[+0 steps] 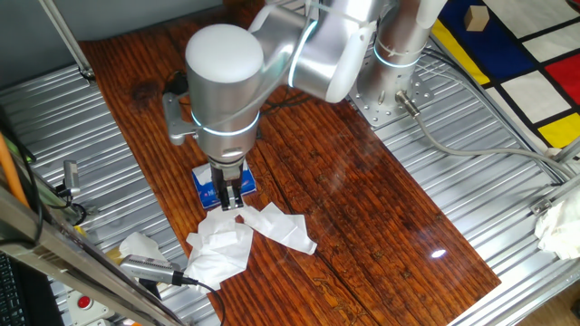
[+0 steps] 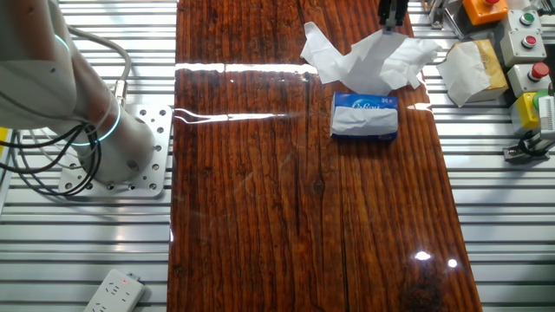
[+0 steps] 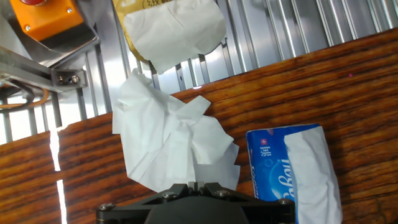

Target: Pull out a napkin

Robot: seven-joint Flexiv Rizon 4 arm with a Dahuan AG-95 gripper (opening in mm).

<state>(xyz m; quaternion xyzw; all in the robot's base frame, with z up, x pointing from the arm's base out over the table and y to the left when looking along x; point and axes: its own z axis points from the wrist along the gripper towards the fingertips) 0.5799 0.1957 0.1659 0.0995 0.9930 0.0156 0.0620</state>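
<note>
Largely, the napkin (image 3: 171,140) is seen drawn clear of the blue pack (image 2: 365,115), hanging crumpled from the gripper above the wooden surface (image 2: 260,217) just beside it. The fingers (image 1: 233,194) are closed around one napkin edge, so only release appears left.

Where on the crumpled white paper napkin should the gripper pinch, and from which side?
Probably from above, on the raised folds at the crumpled white paper napkin edge nearest the blue tissue pack; those creases stand up, while its outer corners hang down over the wooden tabletop.
</note>
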